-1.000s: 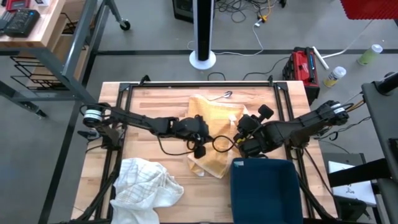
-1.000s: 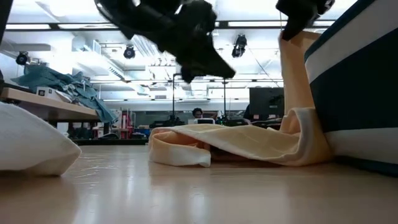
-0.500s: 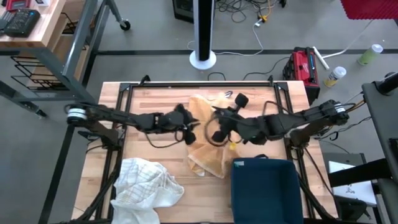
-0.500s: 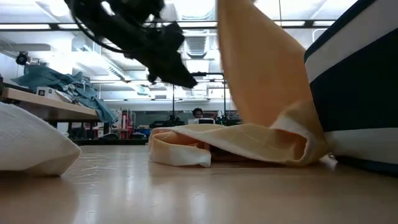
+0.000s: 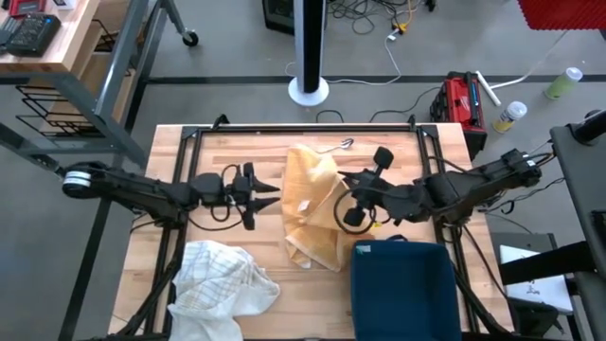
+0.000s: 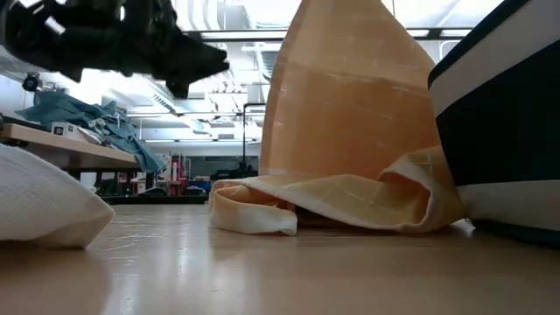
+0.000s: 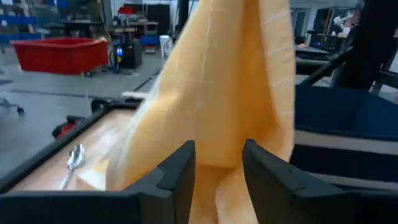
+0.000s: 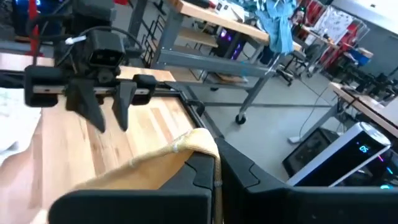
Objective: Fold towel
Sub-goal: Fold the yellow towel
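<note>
At counter centre, the right end effector (image 5: 343,202) clenches the yellow towel (image 5: 317,204) and holds it raised, while the left end effector (image 5: 270,194), at nine o'clock of it, stands released.

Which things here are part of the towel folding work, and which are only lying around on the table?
Part of the job:
- yellow towel, one part lifted
- right pincer, shut on the towel
- left pincer, open, apart from the towel

Lying about:
- white cloth
- dark blue fabric bin
- small metal object
</note>
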You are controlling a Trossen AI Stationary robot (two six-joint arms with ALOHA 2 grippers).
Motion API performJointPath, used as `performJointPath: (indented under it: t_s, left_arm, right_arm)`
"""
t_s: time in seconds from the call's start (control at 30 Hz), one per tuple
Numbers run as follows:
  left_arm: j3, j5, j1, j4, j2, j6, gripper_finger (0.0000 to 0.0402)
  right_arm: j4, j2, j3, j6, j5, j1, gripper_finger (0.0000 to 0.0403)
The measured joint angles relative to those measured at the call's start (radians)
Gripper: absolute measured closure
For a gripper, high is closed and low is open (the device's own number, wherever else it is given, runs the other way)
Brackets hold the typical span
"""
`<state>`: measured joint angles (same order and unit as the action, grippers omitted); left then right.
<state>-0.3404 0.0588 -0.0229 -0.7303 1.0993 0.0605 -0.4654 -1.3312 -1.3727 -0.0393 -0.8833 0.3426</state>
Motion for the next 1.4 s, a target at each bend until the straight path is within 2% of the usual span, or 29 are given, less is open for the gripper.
performJointPath:
  t_s: [0.17,0.27,0.47,0.6,0.7,0.83,0.93,1.1,1.2,1.3,1.4]
  left_arm:
    - [0.008,-0.071,0.017,-0.131,0.124,-0.031,0.0256]
    - [-0.044,-0.121,0.035,-0.165,0.234,-0.075,0.0250]
    - [-0.225,-0.225,0.056,-0.020,0.462,-0.130,0.0243]
    - [-0.338,-0.349,0.053,0.142,0.522,-0.130,0.0242]
    - [-0.385,-0.393,0.053,0.229,0.530,-0.126,0.0249]
    - [-0.402,-0.418,0.055,0.310,0.517,-0.085,0.0264]
    - [-0.383,-0.407,0.056,0.310,0.512,-0.030,0.0275]
    - [-0.365,-0.249,0.074,0.202,0.556,-0.045,0.0283]
    - [-0.374,-0.276,0.089,0.111,0.609,-0.052,0.0280]
    - [-0.412,-0.304,0.097,0.134,0.649,-0.075,0.0278]
    - [-0.446,-0.344,0.096,0.225,0.657,-0.068,0.0283]
  right_arm:
    - [-0.012,-0.037,0.003,-0.001,0.000,-0.002,0.0403]
    - [-0.023,-0.046,0.003,-0.002,-0.007,-0.002,0.0403]
    - [-0.032,-0.048,0.003,0.004,-0.018,-0.002,0.0403]
    - [-0.043,-0.047,0.003,0.014,-0.018,-0.002,0.0403]
    - [-0.071,-0.047,0.004,0.022,-0.028,-0.002,0.0403]
    - [-0.127,-0.047,0.005,0.058,-0.065,-0.003,0.0403]
    - [-0.156,-0.047,0.005,0.090,-0.069,-0.003,0.0403]
    - [-0.149,-0.047,0.006,0.094,-0.068,-0.003,0.0403]
    - [-0.130,-0.047,0.006,0.095,-0.068,-0.007,0.0403]
    - [-0.123,-0.047,0.006,0.095,-0.067,-0.009,0.0403]
    - [-0.123,-0.047,0.006,0.099,-0.067,-0.009,0.0403]
